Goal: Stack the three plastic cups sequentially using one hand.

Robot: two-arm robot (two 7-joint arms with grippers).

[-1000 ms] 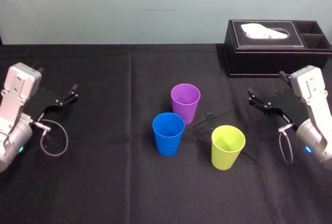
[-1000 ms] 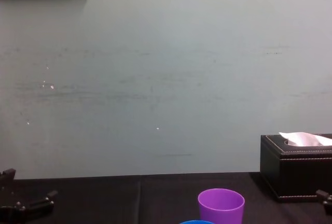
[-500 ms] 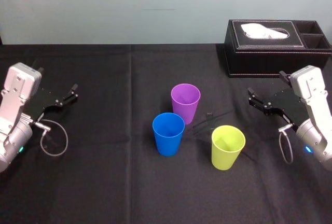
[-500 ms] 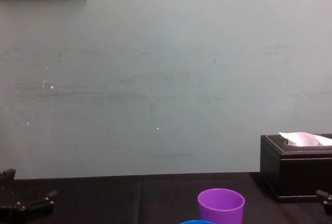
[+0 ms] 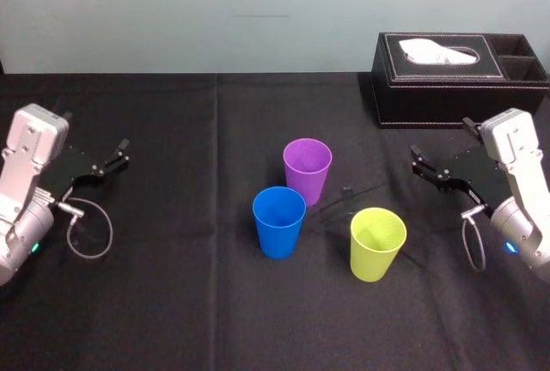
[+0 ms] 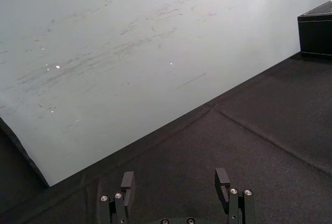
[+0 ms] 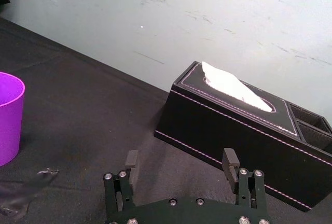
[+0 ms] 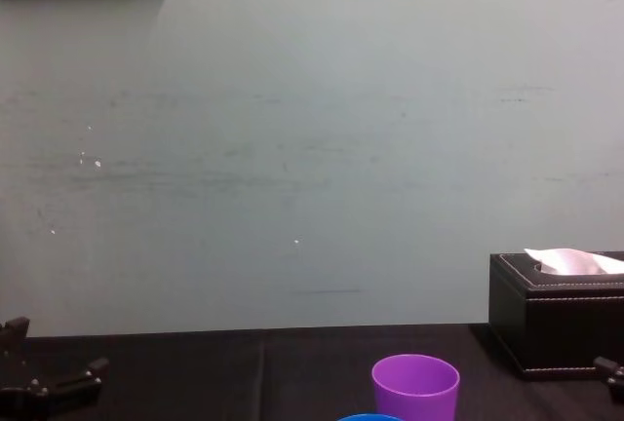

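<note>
Purple cup (image 5: 307,167): standing upright on the black table (image 5: 172,285), farthest back of the three.
Blue cup (image 5: 278,221): standing just beside the purple one, nearer the robot and to its left (mouth up, like the others).
Yellow-green cup (image 5: 376,243): standing apart, right of the blue one.
Left gripper (image 5: 120,153): hovering at the table's left side, well apart from the cups, fingers spread wide, holding nothing.
Right gripper (image 5: 417,161): hanging at the right, near the tissue box (image 5: 460,79), fingers spread wide, gripping nothing.

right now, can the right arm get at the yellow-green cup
Probably yes: the right gripper is open near the yellow-green cup, nothing stands on the black cloth between them, and the tissue box sits farther back.
</note>
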